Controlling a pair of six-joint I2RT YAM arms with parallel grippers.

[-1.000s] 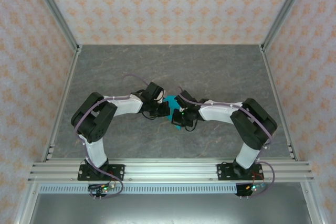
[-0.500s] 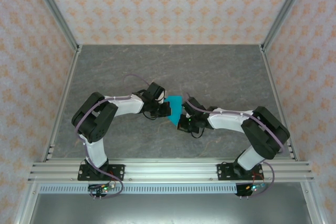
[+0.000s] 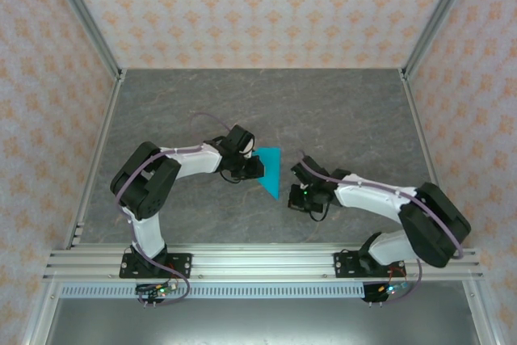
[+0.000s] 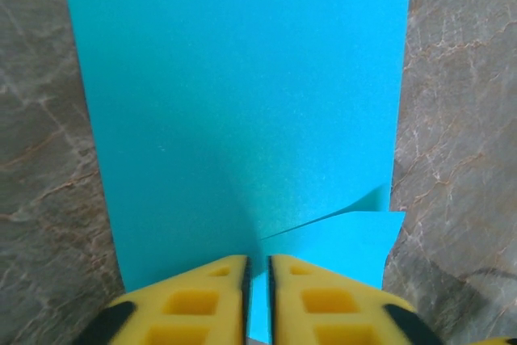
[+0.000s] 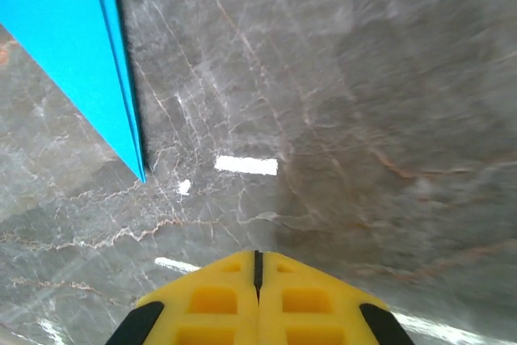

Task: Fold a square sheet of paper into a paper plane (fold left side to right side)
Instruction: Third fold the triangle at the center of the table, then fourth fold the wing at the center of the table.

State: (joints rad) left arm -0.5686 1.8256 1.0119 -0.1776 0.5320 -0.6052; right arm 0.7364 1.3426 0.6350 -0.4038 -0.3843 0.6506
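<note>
On the grey table, the folded cyan sheet of paper lies about mid-table between your arms, its point toward the near edge. Your left gripper has its jaws a narrow slit apart on top of the sheet near its left edge, so draw it out low and level, or I judge you will lift the loose top flap. Your right gripper is closed on nothing near the point, so use that closed tip to press the crease flat.
</note>
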